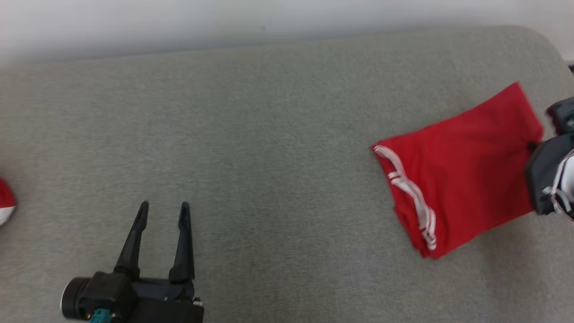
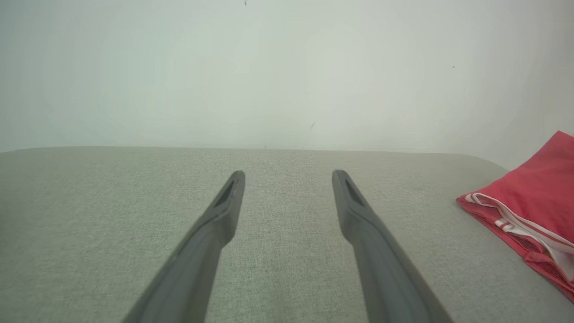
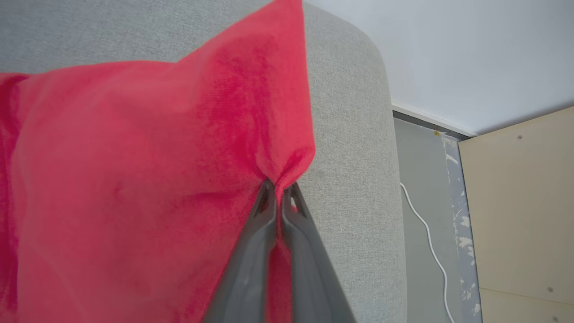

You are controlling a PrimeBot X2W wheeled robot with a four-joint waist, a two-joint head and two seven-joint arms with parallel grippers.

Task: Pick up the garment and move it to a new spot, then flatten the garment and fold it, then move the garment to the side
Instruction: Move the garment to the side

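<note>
The garment (image 1: 462, 170) is red with white stripes and lies folded at the right end of the grey padded surface (image 1: 269, 134); its striped edge shows at the right in the left wrist view (image 2: 533, 202). My right gripper (image 3: 279, 188) is shut on the garment's (image 3: 157, 179) right edge, with red cloth pinched between its fingers; in the head view its dark body sits at the frame's right border. My left gripper (image 1: 164, 208) rests open at the lower left, far from the garment, its fingers (image 2: 224, 211) spread over bare fabric.
A second red and white item (image 1: 5, 202) peeks in at the far left edge. The surface's rounded right end (image 3: 367, 157) drops to a grey floor with a white cable (image 3: 426, 237) and a wooden panel (image 3: 520, 206). A pale wall stands behind.
</note>
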